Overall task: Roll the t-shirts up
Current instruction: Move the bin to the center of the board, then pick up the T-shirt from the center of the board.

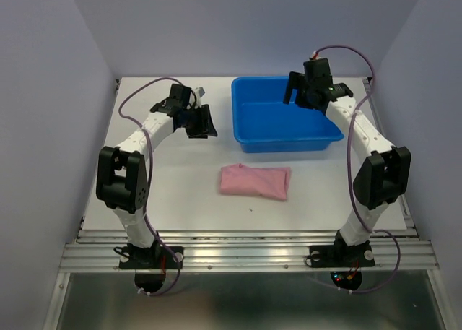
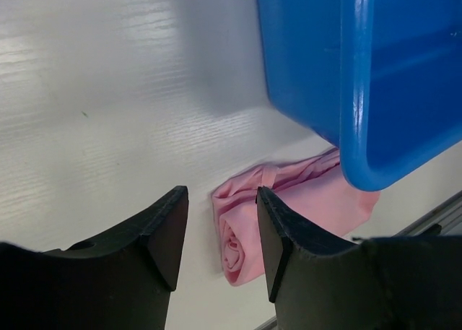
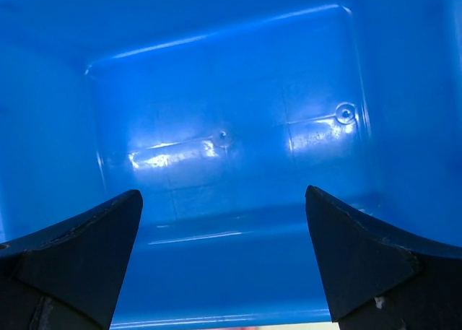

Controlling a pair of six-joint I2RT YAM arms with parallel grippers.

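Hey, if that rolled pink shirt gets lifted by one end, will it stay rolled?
Probably not: the shirt looks like thin, creased cloth, so it would likely sag. Its spiral end looks loose with nothing holding it, so it may unwind. It lies fairly flat, so a push would likely slide or bunch it.

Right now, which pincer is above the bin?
The right pincer: it hangs wide open over the blue bin. The left pincer, also open, is over the table, left of the bin.

t-shirt (image 2: 317, 196): part hidden behind bin (image 2: 375, 77) corner | bin: cut off top and right
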